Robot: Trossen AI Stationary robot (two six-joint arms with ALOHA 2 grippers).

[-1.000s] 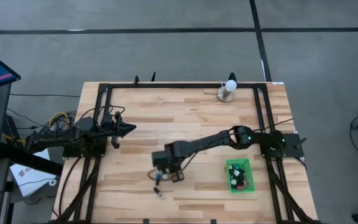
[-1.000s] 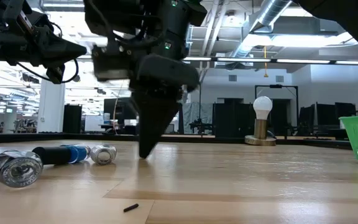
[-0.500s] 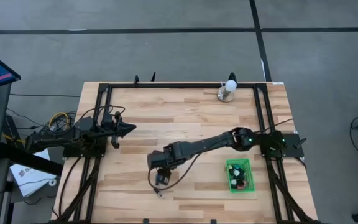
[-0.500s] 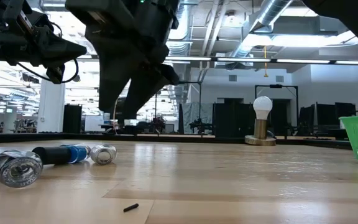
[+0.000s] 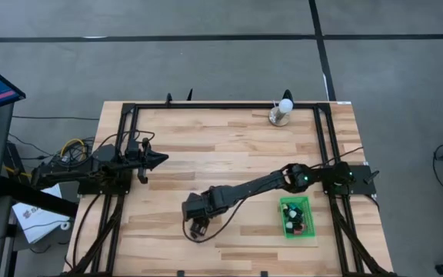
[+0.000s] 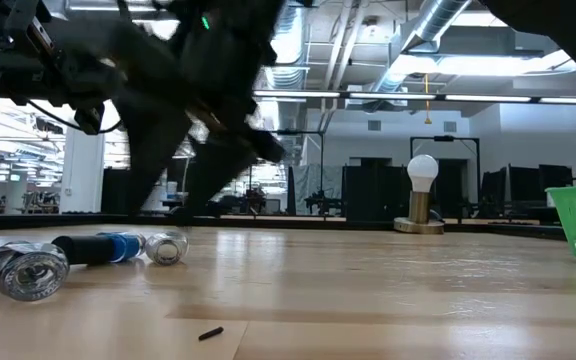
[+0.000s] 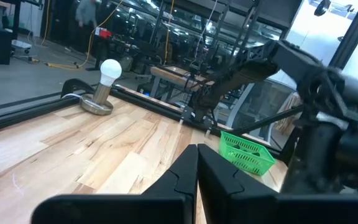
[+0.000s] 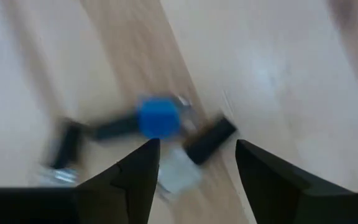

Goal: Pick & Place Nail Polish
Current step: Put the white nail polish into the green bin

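A: Where is the right gripper [image 8: 191,171] placed, and why?

B: It is held low over the table's [image 5: 229,150] near-centre part, at about seven o'clock from the table's middle in the high view. Directly below it a few loose bottles [image 8: 157,118] are lying on the wood, so a pick from that cluster is judged to be the purpose.

A: How are its fingers [image 8: 135,168] set?

B: They are spread apart with nothing between them; the blue bottle is seen in the gap from the right wrist view, but it is not touched. That spread is presumably kept so one bottle can be straddled.

A: And the rest of the polish?

B: Several bottles are already gathered in the green basket [image 5: 297,218], at about four o'clock on the table. In the low view two or three are seen lying on their sides on the wood, a blue one [image 6: 118,246] among them. The exact count cannot be told.

A: The left gripper [image 5: 160,159]?

B: It is parked at the table's nine o'clock edge, well apart from the bottles, with its fingers pressed together and nothing held, so the working area is left free.

A: The bulb [image 5: 284,105]?

B: It is stood on its metal base at one o'clock, and no part in the task is played by it
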